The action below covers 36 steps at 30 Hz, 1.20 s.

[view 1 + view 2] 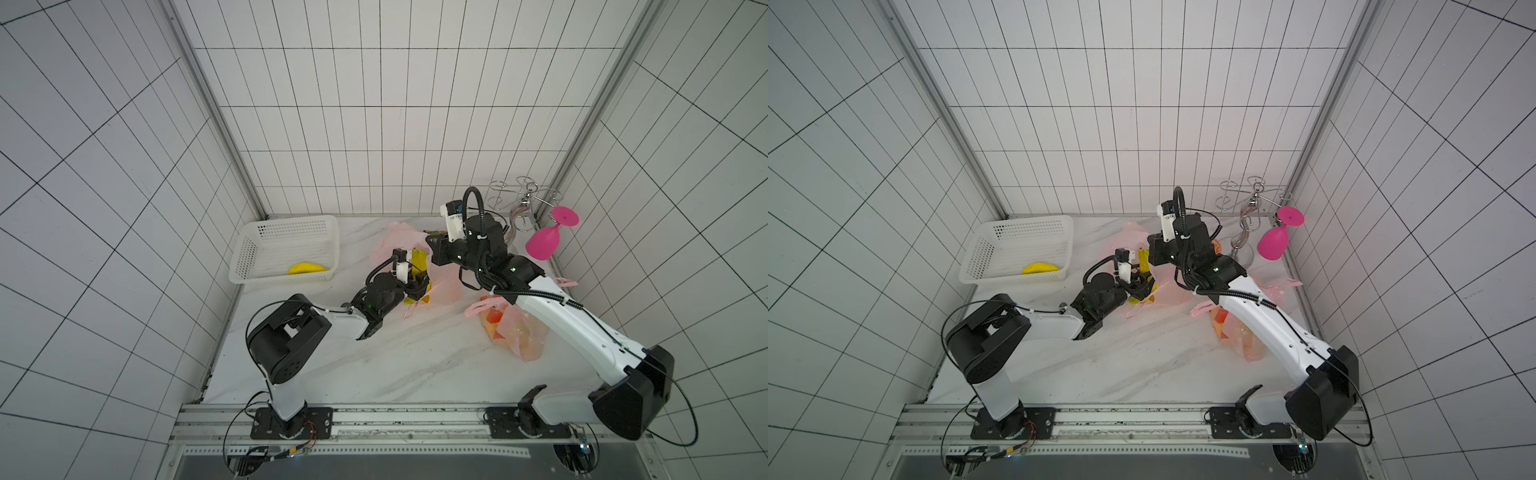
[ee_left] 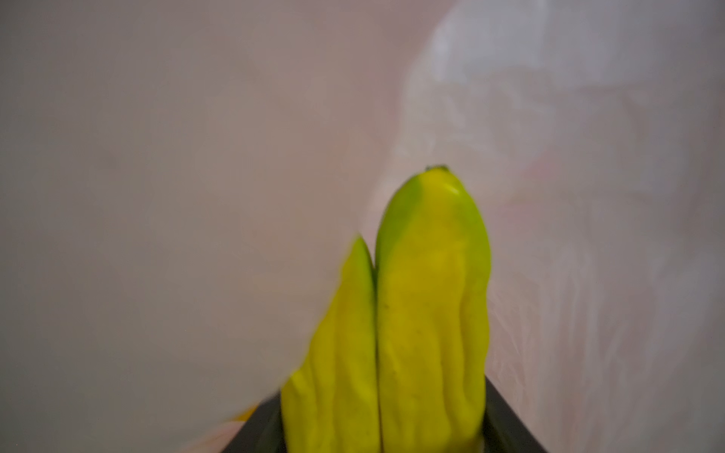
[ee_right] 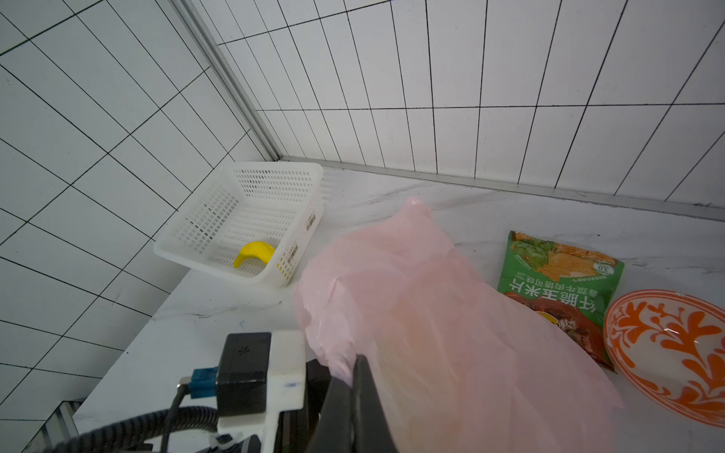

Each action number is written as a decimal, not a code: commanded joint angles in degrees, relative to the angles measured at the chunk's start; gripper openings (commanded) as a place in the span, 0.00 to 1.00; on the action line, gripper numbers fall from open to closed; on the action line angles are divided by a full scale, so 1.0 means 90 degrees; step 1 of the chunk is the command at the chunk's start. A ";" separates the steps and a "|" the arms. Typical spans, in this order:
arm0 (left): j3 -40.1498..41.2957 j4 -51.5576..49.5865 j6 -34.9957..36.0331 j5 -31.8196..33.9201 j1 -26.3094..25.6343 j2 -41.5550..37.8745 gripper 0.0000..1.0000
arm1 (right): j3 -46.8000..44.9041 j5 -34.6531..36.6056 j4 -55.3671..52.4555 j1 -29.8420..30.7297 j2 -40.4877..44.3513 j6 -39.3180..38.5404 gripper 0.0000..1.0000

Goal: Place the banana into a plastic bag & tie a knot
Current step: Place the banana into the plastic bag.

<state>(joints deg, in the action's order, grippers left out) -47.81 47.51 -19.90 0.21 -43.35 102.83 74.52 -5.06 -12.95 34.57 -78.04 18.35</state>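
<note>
left tool (image 1: 417, 277) is clamping banana (image 2: 427, 313), tip sticking out ahead; likely light, squashy. right tool (image 3: 355, 376) is pinching plastic bag (image 3: 431, 313) rim, jaws together; film looks thin, slippery, so hold bunched rim.

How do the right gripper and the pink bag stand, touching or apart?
Touching. The right wrist view shows the right gripper shut, its jaws pinching a bunched edge of the pink bag.

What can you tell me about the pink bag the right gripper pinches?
The bag is thin, translucent pink plastic, crumpled, lying on the marble table. The right gripper pinches a fold of its edge, jaws shut, holding it up. The banana pokes into it, film all around. A snack packet lies beside it.
</note>
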 commanded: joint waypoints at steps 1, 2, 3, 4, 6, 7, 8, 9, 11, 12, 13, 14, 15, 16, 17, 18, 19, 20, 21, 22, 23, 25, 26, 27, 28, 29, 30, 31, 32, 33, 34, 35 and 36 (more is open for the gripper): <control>-0.0581 -0.0110 0.0000 -0.0110 0.0123 0.0353 0.29 | 0.0018 -0.0059 0.0190 0.0039 0.0216 0.0133 0.00; -0.0717 -0.0173 -0.0095 -0.0186 0.0184 0.0466 0.29 | -0.0034 -0.0032 0.0219 0.0042 0.0238 0.0161 0.00; -0.0853 -0.0218 -0.0198 -0.0218 0.0225 0.0577 0.29 | -0.0087 -0.0005 0.0249 0.0039 0.0258 0.0193 0.00; -0.0957 -0.0241 -0.0267 -0.0220 0.0252 0.0677 0.30 | -0.0143 -0.0004 0.0292 0.0045 0.0289 0.0221 0.00; -0.1213 -0.0398 -0.0293 -0.0102 0.0282 0.0891 0.32 | -0.0251 -0.0003 0.0373 0.0036 0.0306 0.0296 0.00; -0.1336 -0.0475 -0.0300 -0.0070 0.0291 0.0997 0.33 | -0.0297 0.0015 0.0395 0.0045 0.0298 0.0323 0.00; -0.1507 -0.0621 -0.0325 -0.0076 0.0295 0.1133 0.33 | -0.0342 0.0025 0.0427 0.0041 0.0297 0.0351 0.00; -0.1667 -0.0772 -0.0346 -0.0091 0.0300 0.1259 0.33 | -0.0380 0.0032 0.0442 0.0041 0.0292 0.0356 0.00; -0.1920 -0.0965 -0.0403 -0.0133 0.0291 0.1455 0.35 | -0.0445 0.0096 0.0451 0.0043 0.0292 0.0373 0.00; -0.2005 -0.1045 -0.0407 -0.0189 0.0295 0.1523 0.36 | -0.0469 0.0126 0.0453 0.0028 0.0314 0.0373 0.00; -0.2067 -0.1120 -0.0397 -0.0234 0.0272 0.1564 0.39 | -0.0509 0.0172 0.0453 0.0019 0.0333 0.0364 0.00; -0.2130 -0.1225 -0.0396 -0.0265 0.0266 0.1573 0.41 | -0.0545 0.0230 0.0452 0.0007 0.0364 0.0364 0.00; -0.2191 -0.1421 -0.0387 -0.0271 0.0267 0.1549 0.44 | -0.0589 0.0299 0.0438 -0.0036 0.0405 0.0372 0.00; -0.2202 -0.1583 -0.0391 -0.0262 0.0273 0.1495 0.49 | -0.0635 0.0343 0.0419 -0.0096 0.0442 0.0386 0.00; -0.2167 -0.1687 -0.0373 -0.0262 0.0268 0.1408 0.54 | -0.0689 0.0371 0.0421 -0.0167 0.0490 0.0416 0.00; -0.2070 -0.1782 -0.0360 -0.0202 0.0258 0.1273 0.60 | -0.0751 0.0377 0.0423 -0.0260 0.0556 0.0445 0.00; -0.1955 -0.1838 -0.0337 -0.0122 0.0248 0.1103 0.66 | -0.0812 0.0391 0.0423 -0.0354 0.0599 0.0456 0.00; -0.1822 -0.1899 -0.0319 -0.0060 0.0230 0.0929 0.69 | -0.0854 0.0413 0.0414 -0.0422 0.0640 0.0461 0.00; -0.1700 -0.1989 -0.0294 -0.0002 0.0220 0.0700 0.72 | -0.0886 0.0442 0.0406 -0.0485 0.0668 0.0455 0.00; -0.1545 -0.2114 -0.0257 0.0044 0.0194 0.0446 0.73 | -0.0905 0.0464 0.0367 -0.0544 0.0673 0.0456 0.00; -0.1417 -0.2218 -0.0227 0.0096 0.0174 0.0216 0.75 | -0.0907 0.0474 0.0347 -0.0590 0.0673 0.0450 0.00; -0.1123 -0.2448 -0.0107 0.0151 0.0089 -0.0325 0.79 | -0.0916 0.0494 0.0324 -0.0688 0.0656 0.0448 0.00; -0.0996 -0.2531 -0.0054 0.0201 0.0043 -0.0547 0.81 | -0.0917 0.0484 0.0317 -0.0722 0.0646 0.0451 0.00; -0.0850 -0.2609 -0.0009 0.0279 -0.0003 -0.0775 0.84 | -0.0908 0.0484 0.0325 -0.0747 0.0636 0.0450 0.00; -0.0718 -0.2652 -0.0002 0.0294 -0.0017 -0.0946 0.85 | -0.0889 0.0467 0.0318 -0.0769 0.0633 0.0451 0.00; -0.0624 -0.2689 -0.0023 0.0275 -0.0019 -0.1080 0.85 | -0.0863 0.0455 0.0335 -0.0785 0.0614 0.0442 0.00; -0.0539 -0.2790 -0.0040 0.0261 -0.0015 -0.1239 0.85 | -0.0837 0.0455 0.0335 -0.0794 0.0588 0.0442 0.00; -0.0448 -0.2893 -0.0056 0.0209 -0.0017 -0.1453 0.86 | -0.0811 0.0460 0.0340 -0.0804 0.0576 0.0433 0.00; -0.0343 -0.2991 -0.0071 0.0181 -0.0017 -0.1652 0.86 | -0.0800 0.0464 0.0344 -0.0813 0.0578 0.0431 0.00; -0.0209 -0.3118 -0.0088 0.0081 -0.0011 -0.1937 0.85 | -0.0781 0.0465 0.0334 -0.0829 0.0579 0.0425 0.00; -0.0061 -0.3220 -0.0074 0.0052 -0.0016 -0.2243 0.85 | -0.0780 0.0465 0.0335 -0.0828 0.0585 0.0414 0.00; 0.0050 -0.3338 -0.0112 0.0091 -0.0017 -0.2521 0.85 | -0.0779 0.0464 0.0331 -0.0835 0.0600 0.0403 0.00; 0.0173 -0.3505 -0.0171 0.0193 -0.0009 -0.2847 0.85 | -0.0790 0.0448 0.0328 -0.0842 0.0618 0.0388 0.00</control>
<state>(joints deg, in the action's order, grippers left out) -48.51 20.93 -21.19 1.30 -43.57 82.74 69.32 -1.78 -10.46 27.73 -73.03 21.82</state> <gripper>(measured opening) 0.852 0.047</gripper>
